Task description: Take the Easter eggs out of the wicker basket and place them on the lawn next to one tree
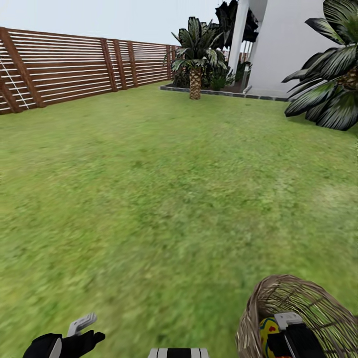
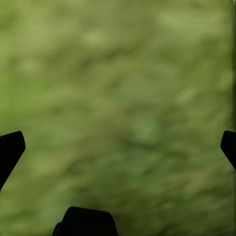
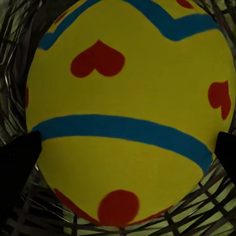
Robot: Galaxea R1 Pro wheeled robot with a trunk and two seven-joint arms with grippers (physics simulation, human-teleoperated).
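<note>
Lawn (image 1: 149, 199): one wide green expanse, filling most of the head view; blurred grass under the left wrist camera.
Basket (image 1: 318, 303): one, wicker, at the lower right of the head view, off the grass, tipped so its mouth faces the robot.
Eggs: one counted with certainty. Egg (image 3: 132, 108) yellow with blue bands and red marks, inside the basket, weave visible all round it; a sliver of the same colours seen in the head view (image 1: 268, 332) beside the right arm. Further eggs: cannot tell.
Right gripper (image 3: 125, 152): reaching into the basket, dark fingertips at either side of the egg, close to or touching its flanks; grip not confirmed, cannot tell.
Left gripper (image 2: 118, 147): over bare grass, fingers spread wide, nothing between them; low left in the head view (image 1: 82, 330).
Palms: two short ones, one (image 1: 195, 54) far ahead, one (image 1: 330, 74) at right.
Fence (image 1: 74, 64): one, slatted wood, along the far left.
Wall (image 1: 288, 44): one, white, behind the palms.
</note>
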